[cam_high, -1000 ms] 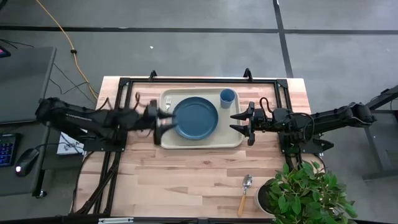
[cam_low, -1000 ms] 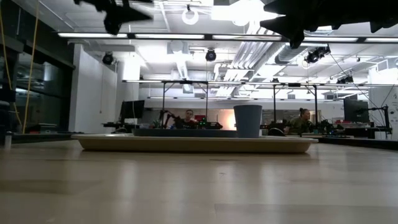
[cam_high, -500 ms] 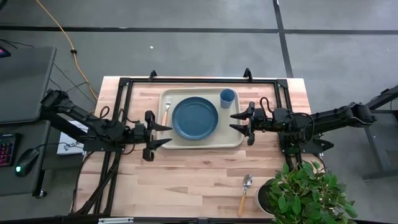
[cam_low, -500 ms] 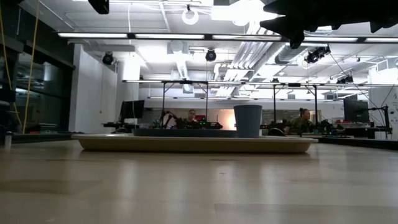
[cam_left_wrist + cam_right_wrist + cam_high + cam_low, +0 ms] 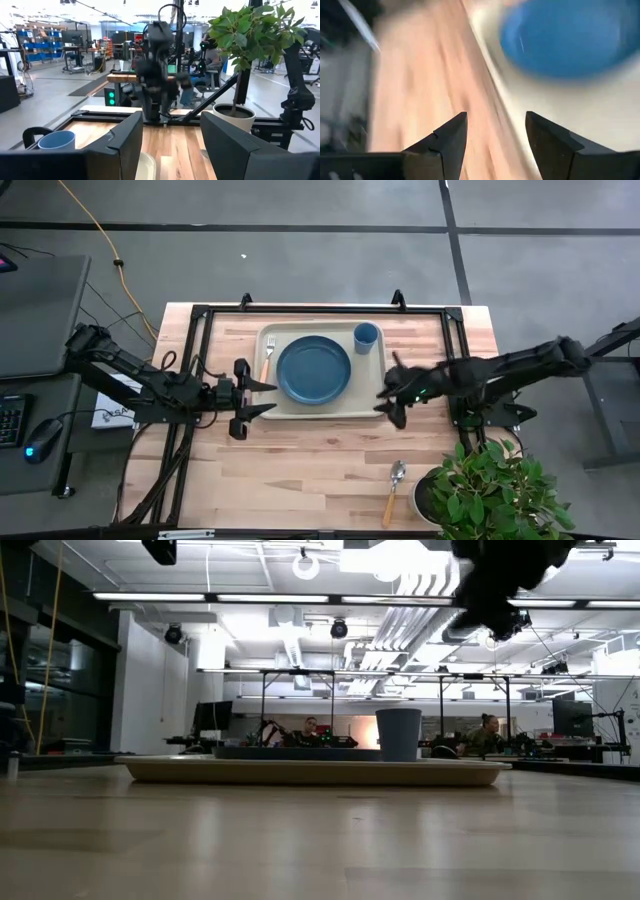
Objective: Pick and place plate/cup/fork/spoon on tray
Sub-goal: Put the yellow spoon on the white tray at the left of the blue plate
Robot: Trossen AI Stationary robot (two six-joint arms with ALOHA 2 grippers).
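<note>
Tray (image 5: 376,406) sits on the wooden bench (image 5: 300,470) toward the 12 o'clock edge in the high view. Plate (image 5: 314,369) lies at tray centre; cup (image 5: 366,336) stands upright on the tray at the plate's 2 o'clock, near it, whether it touches the rim cannot be told. Fork (image 5: 266,358) lies on the tray at the plate's 9 o'clock, just beside it, tines toward 12. Spoon (image 5: 395,486) is off the tray, on the bench toward 5 o'clock, well apart from it, bowl toward 12, handle toward 6, beside a potted plant (image 5: 490,485). Left gripper (image 5: 262,398) is at the tray's 9 o'clock edge, jaws parted and empty, pointing toward 3. Right gripper (image 5: 384,402) is blurred at the tray's 4 o'clock corner, jaws parted with nothing between them in the right wrist view, where tray, plate (image 5: 567,37) and bench show smeared. Low view: tray (image 5: 310,772) seen edge-on with the cup (image 5: 398,733) upright on it, plate rim low beside it; people sit at desks far behind. Left wrist view shows the cup (image 5: 56,140), the other arm and the plant (image 5: 250,35) across the bench. No readable writing or brand on any item.
</note>
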